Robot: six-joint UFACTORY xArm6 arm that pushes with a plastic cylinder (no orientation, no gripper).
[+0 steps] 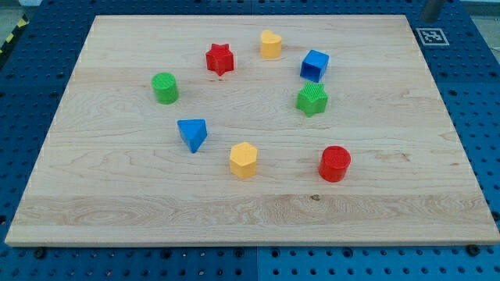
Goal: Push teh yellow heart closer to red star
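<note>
The yellow heart (270,44) sits near the view's top, centre. The red star (220,58) lies just to its left and slightly lower, with a small gap between them. My tip does not show on the board. A grey piece (432,8) pokes in at the view's top right edge, off the board; I cannot tell if it is my rod.
The wooden board (109,195) also holds a blue cube (314,65), a green star (312,99), a green cylinder (165,87), a blue triangle (192,133), a yellow hexagon (244,160) and a red cylinder (335,163). A marker tag (432,35) lies off the top right corner.
</note>
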